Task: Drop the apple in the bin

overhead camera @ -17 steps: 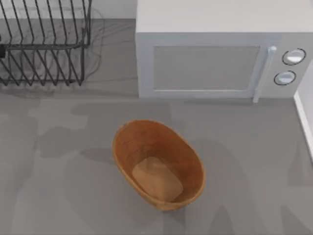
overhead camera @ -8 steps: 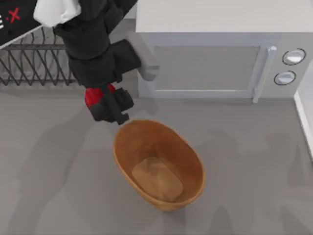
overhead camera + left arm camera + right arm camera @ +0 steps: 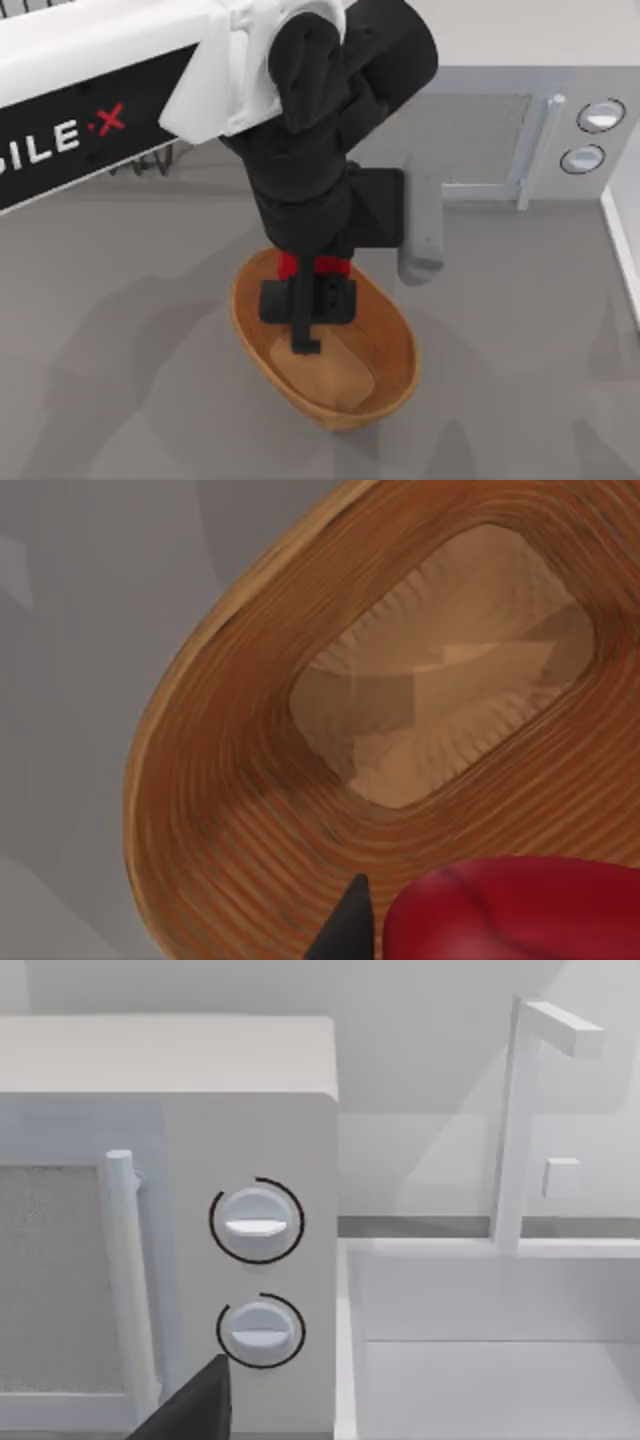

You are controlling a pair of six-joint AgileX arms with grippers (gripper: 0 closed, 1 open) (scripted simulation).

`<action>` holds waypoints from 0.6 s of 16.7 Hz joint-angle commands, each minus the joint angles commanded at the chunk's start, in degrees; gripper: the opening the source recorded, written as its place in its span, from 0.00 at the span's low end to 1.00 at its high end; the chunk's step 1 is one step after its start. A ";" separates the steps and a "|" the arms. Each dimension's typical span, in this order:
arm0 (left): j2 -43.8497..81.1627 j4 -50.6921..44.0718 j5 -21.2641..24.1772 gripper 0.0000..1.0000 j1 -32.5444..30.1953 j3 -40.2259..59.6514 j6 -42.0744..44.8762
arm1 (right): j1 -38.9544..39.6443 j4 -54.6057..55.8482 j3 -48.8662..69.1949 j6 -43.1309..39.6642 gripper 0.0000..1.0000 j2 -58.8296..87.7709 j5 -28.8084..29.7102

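Fingers point(image 3: 305, 318) of the left gripper point(image 3: 305, 300) are closed on the apple point(image 3: 316, 264), a small bright red fruit held directly above the bin point(image 3: 395, 345), over the end of the bowl nearer the microwave. From the left wrist, the apple point(image 3: 515, 910) appears as a red curve beside one dark fingertip point(image 3: 345, 925), with the bin point(image 3: 230, 780) beneath it: an oval orange-brown wooden bowl with finely ribbed walls and a flat, lighter bottom. The left arm point(image 3: 110, 90), white with a black wrist, reaches across from the top view's left and hides most of the black wire rack point(image 3: 150, 160) at the back left. The bin stands on the grey counter point(image 3: 520, 330), near its middle. Behind it stands a white microwave point(image 3: 520, 130) with a vertical handle and two round knobs point(image 3: 600, 115) at its right side. The right wrist view faces that microwave point(image 3: 240, 1160), its knobs point(image 3: 257, 1222), and a white sink point(image 3: 490, 1340) with a tall tap point(image 3: 515, 1120) just beside it; a dark fingertip point(image 3: 195, 1410) of the right gripper shows at the picture's edge, and I cannot tell whether those fingers are open or closed.
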 joint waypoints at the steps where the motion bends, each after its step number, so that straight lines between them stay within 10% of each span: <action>1: 0.00 0.00 0.00 0.00 0.00 0.00 0.00 | 0.00 0.00 0.00 0.00 1.00 0.00 0.00; 10: 2.36 10.94 0.10 0.00 0.28 -8.23 0.39 | 0.00 0.00 0.00 0.00 1.00 0.00 0.00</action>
